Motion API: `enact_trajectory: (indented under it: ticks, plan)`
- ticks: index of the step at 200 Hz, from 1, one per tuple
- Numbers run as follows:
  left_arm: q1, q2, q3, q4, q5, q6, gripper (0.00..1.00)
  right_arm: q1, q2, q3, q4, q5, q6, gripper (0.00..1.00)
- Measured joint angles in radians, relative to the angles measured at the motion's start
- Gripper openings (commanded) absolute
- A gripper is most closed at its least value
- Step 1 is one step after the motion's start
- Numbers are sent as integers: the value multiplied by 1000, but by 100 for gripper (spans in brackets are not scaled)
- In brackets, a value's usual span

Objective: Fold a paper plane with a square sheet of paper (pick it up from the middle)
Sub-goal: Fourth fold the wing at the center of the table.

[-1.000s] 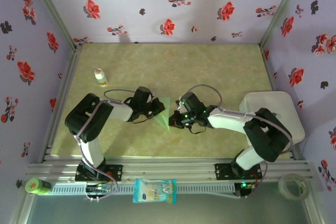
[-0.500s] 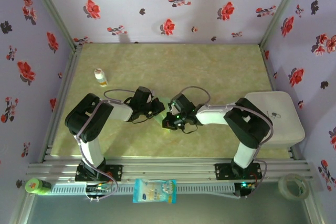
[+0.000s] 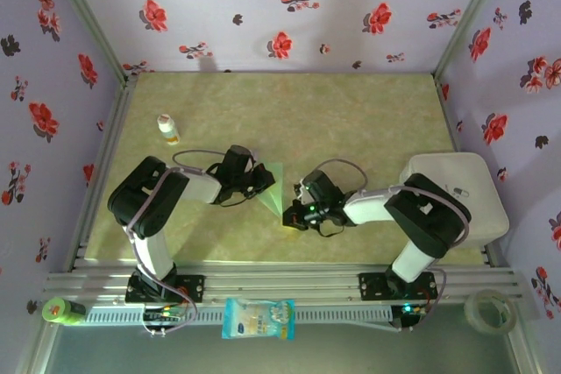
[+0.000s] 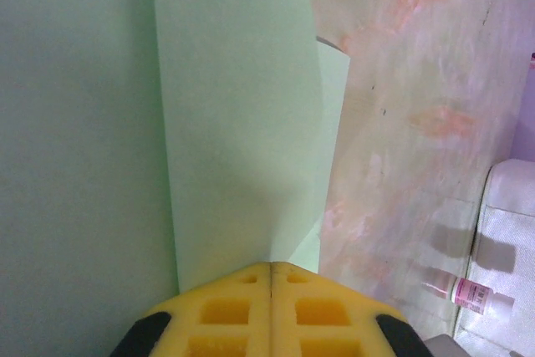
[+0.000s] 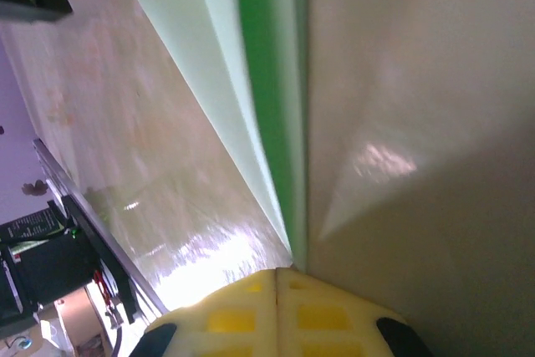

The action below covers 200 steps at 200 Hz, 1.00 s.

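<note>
The square sheet of paper (image 3: 274,183) is pale mint green and folded into a narrow triangle standing on the table's middle. My left gripper (image 3: 265,181) is at its left edge, and in the left wrist view the yellow fingers (image 4: 270,267) are shut, with a folded flap of the paper (image 4: 242,123) rising from their seam. My right gripper (image 3: 291,216) is at the sheet's near tip. In the right wrist view it (image 5: 288,272) is shut, with the green folded edge of the paper (image 5: 267,106) running into the seam.
A small white bottle (image 3: 167,130) stands at the left rear. A white bin (image 3: 456,194) sits at the right edge. A blue-and-white packet (image 3: 258,318) and a tape roll (image 3: 488,311) lie at the front rail.
The right gripper slid toward the near tip along the paper's edge. The left gripper and the sheet's left side have stayed put.
</note>
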Motion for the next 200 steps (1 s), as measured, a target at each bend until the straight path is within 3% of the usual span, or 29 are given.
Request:
enact_trajectory:
  ticks: [75,119,200]
  plan:
    - [-65,-68,-84,39,-178,-98,4,-106,-227,30,-192,65,-49,7]
    - [-115,-83,-123,95,-278,-175,4,-87,-128,142,-211,56,-54,8]
    - [-122,-85,-133,111,-304,-200,5,-15,113,321,-182,60,-36,7]
